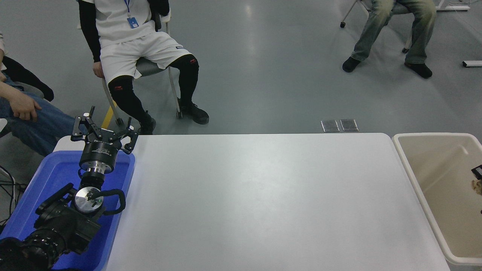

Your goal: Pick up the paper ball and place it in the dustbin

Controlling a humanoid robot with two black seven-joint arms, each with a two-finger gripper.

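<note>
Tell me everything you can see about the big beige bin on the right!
The dustbin is a large, cream-coloured rectangular tub that looks like smooth plastic, with a thick rounded rim. It stands open and upright against the table's right edge, partly cut off by the picture. Over its inside, at the picture's edge, a tan crumpled scrap and a black tip just peek in.

A scrap of my tan paper ball (478,186) shows at the right edge, above the open, cream, thick-rimmed dustbin (410,169).

Blue tub (45,177) on left end of white table (263,195).
</note>
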